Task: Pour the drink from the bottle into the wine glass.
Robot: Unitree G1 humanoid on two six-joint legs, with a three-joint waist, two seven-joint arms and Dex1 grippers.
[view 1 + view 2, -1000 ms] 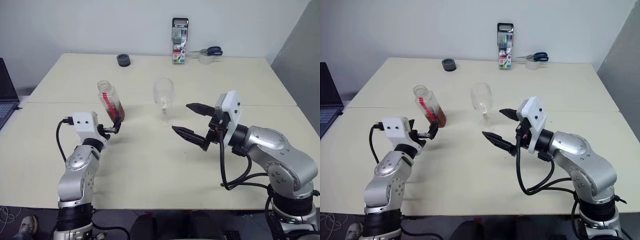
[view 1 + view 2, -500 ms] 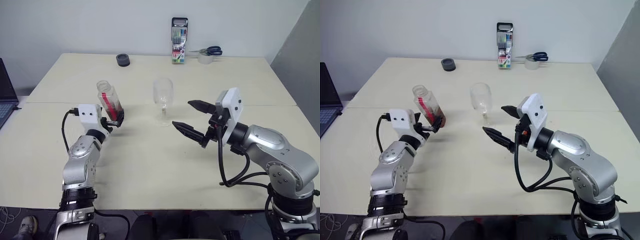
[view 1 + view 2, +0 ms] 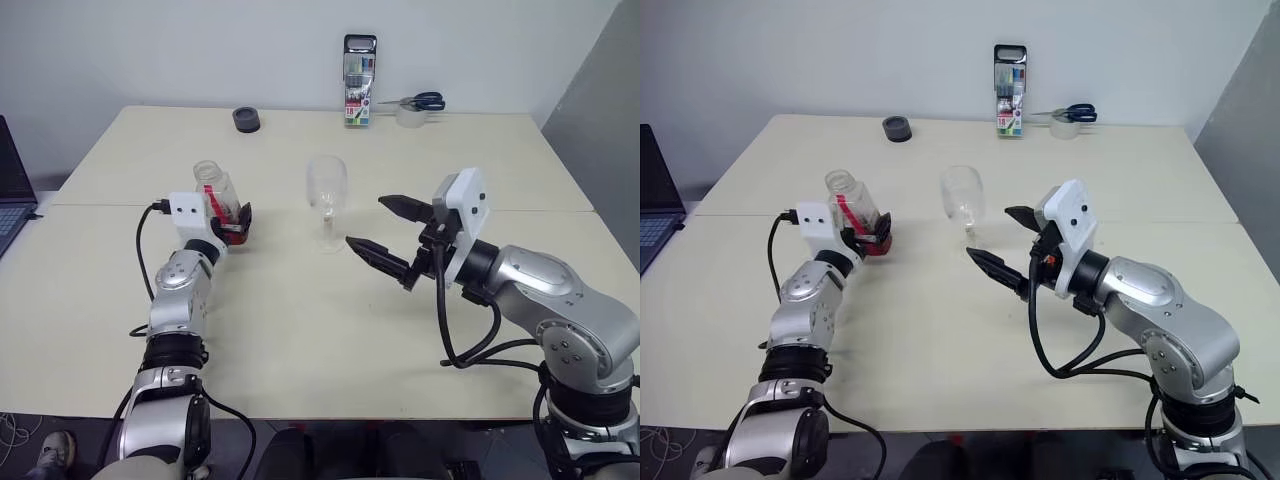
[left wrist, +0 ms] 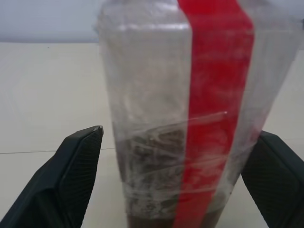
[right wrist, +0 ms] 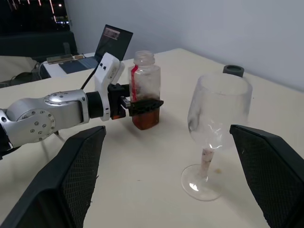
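The pale table (image 3: 300,330) fills the head view's middle, the right gripper (image 3: 390,240) hanging right of centre with its fingers spread wide and empty. Just left of it stands the wine glass (image 3: 327,200), its bowl looking empty, so the pour seems still ahead. Left of centre the uncapped bottle (image 3: 217,200) stands upright (a little drink (image 5: 145,118) in its base) between the left gripper's (image 3: 238,222) fingers; whether they press it, I cannot tell.
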